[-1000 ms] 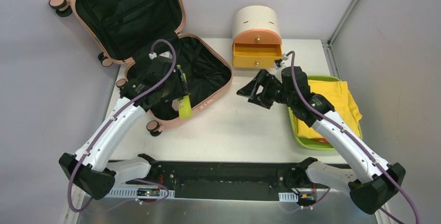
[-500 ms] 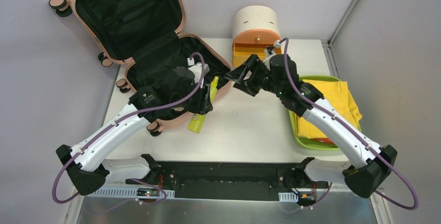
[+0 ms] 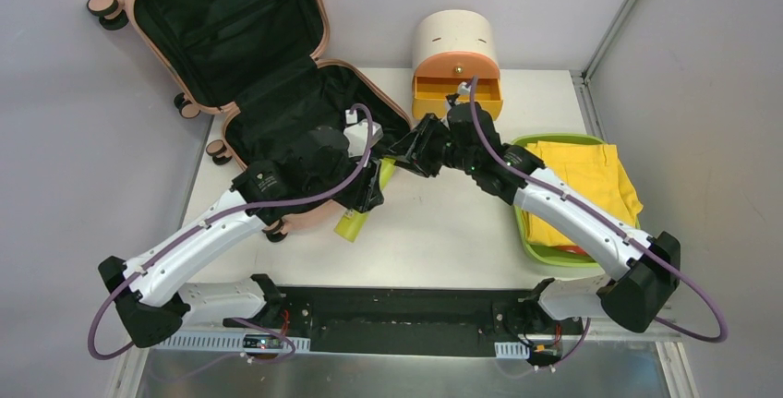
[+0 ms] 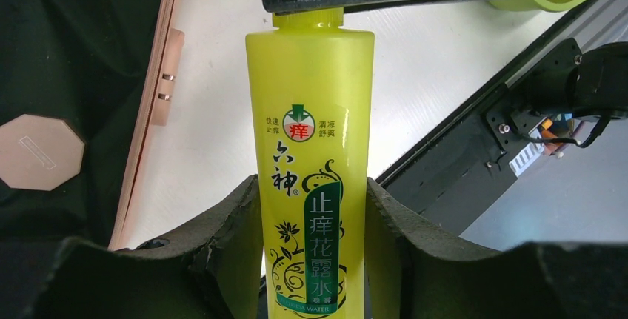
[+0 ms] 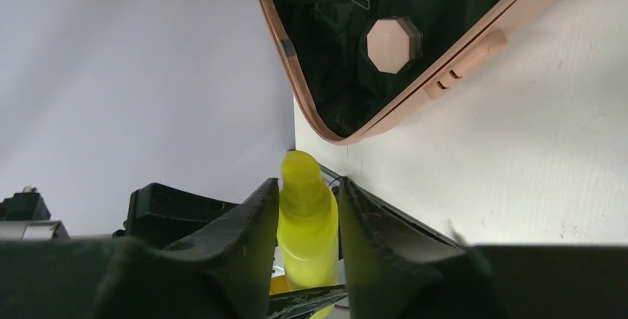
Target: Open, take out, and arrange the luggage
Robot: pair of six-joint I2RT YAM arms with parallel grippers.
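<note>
The peach-pink luggage (image 3: pixel 222 19) lies open at the back left, its lid leaning up and its black lining showing. Its rim also shows in the left wrist view (image 4: pixel 159 75) and the right wrist view (image 5: pixel 474 56). My left gripper (image 3: pixel 365 190) (image 4: pixel 311 186) is shut on the body of a yellow-green spray bottle (image 3: pixel 353 223) (image 4: pixel 311 112) and holds it above the table beside the luggage's near edge. My right gripper (image 3: pixel 406 149) (image 5: pixel 309 186) meets it from the right, its fingers closed round the bottle's cap end (image 5: pixel 305 215).
A cream drawer unit (image 3: pixel 454 56) with an open orange drawer stands at the back centre. A lime-green tray (image 3: pixel 545 255) holding yellow cloth (image 3: pixel 591 176) sits at the right. A black rail (image 3: pixel 397 310) runs along the near edge.
My left gripper carried the bottle out of the luggage and to the right. My right gripper swung left from near the tray and closed round the bottle's top.
</note>
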